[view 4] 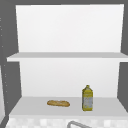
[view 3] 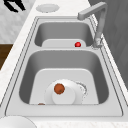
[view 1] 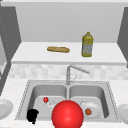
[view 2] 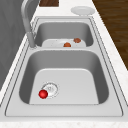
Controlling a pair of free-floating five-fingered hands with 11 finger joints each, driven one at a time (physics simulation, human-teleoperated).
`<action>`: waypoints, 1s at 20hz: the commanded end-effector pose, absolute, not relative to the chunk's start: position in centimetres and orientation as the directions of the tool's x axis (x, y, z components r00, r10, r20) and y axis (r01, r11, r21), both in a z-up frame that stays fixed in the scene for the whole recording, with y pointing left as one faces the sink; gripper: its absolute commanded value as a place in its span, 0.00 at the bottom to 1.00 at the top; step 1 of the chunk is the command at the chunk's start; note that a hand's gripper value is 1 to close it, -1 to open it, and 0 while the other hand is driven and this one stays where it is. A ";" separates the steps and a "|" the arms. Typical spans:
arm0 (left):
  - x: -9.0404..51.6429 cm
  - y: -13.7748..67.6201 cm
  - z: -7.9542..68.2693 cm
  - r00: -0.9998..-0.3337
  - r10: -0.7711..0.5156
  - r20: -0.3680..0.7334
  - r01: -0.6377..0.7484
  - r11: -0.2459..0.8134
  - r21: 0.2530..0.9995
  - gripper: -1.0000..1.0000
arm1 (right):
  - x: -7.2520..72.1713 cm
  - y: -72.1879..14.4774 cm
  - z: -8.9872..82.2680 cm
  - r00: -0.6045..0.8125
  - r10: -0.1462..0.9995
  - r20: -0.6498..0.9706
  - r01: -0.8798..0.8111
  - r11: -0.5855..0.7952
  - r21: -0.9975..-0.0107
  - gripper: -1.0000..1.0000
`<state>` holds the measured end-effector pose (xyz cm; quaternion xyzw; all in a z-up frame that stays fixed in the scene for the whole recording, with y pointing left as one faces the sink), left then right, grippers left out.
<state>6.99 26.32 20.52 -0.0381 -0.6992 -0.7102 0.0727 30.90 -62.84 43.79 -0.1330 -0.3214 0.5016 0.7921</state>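
Hovering at the front left corner of the double sink, we see a black left hand; we cannot tell whether its fingers are spread or curled, and it holds nothing. Nearest to it, up and to its right in the left basin, a small red ball lies beside the drain. Farther right of the hand, a big red sphere sits close to the camera. Beyond that, in the right basin, a white plate carries a brown ball. Well above the hand, a shelf bears a bread loaf and a yellow bottle.
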 end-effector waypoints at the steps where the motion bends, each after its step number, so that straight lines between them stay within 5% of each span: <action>1: 7.0 26.3 20.5 -0.987 -0.050 0.156 0.156 -0.012 0.988 0.50 | 30.1 -62.4 46.9 0.292 0.877 0.383 -0.721 0.464 -0.514 0.00; 10: 7.0 26.3 20.5 -0.987 -0.050 0.156 0.156 -0.012 0.988 0.50 | 27.4 -60.8 53.7 0.299 0.871 0.390 -0.735 0.471 -0.488 0.00; 20: 7.0 26.3 20.5 -0.987 -0.050 0.156 0.156 -0.012 0.988 0.50 | 22.0 -55.9 54.4 0.293 0.871 0.394 -0.649 0.483 -0.587 0.00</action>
